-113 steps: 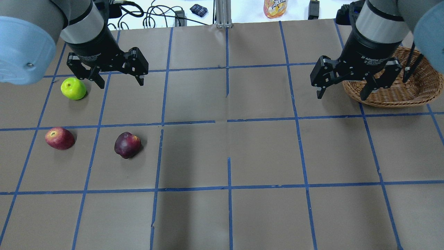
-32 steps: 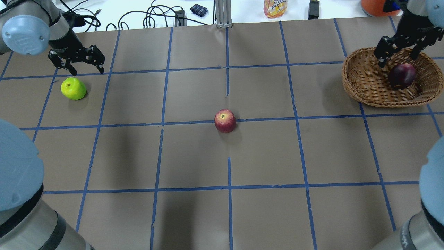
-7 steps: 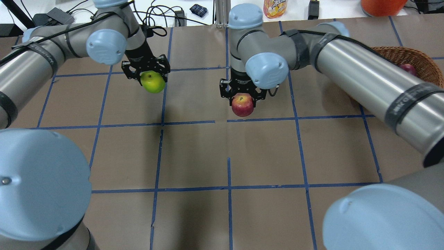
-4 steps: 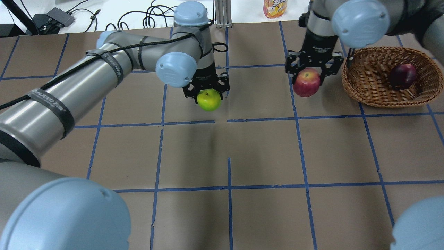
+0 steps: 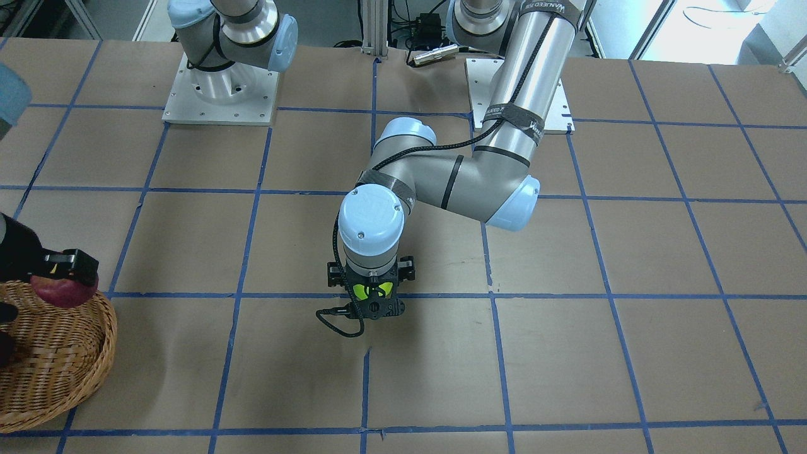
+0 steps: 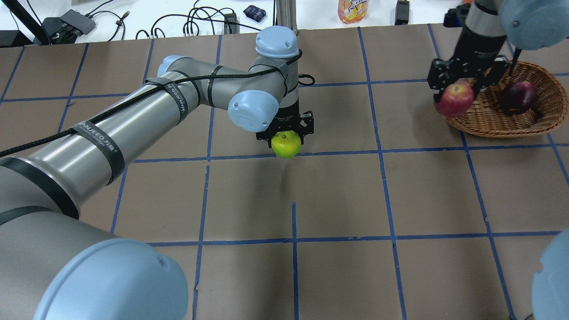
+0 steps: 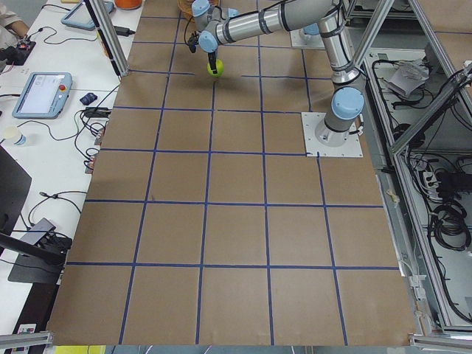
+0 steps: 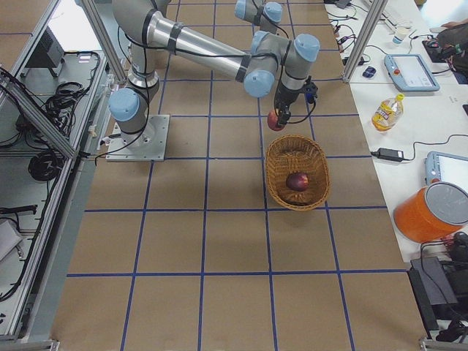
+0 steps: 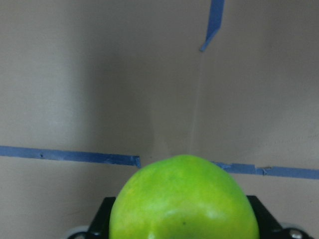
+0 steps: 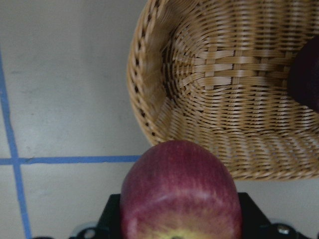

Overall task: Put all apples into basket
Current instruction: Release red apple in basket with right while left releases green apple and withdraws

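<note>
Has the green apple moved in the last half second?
Yes. The green apple, in the left end effector, shifted right toward the basket, now overlapping the horizontal tape line.

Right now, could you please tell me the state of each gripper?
Left gripper: opening around the green apple.
Right gripper: closed on the red apple, by the basket rim.
</note>
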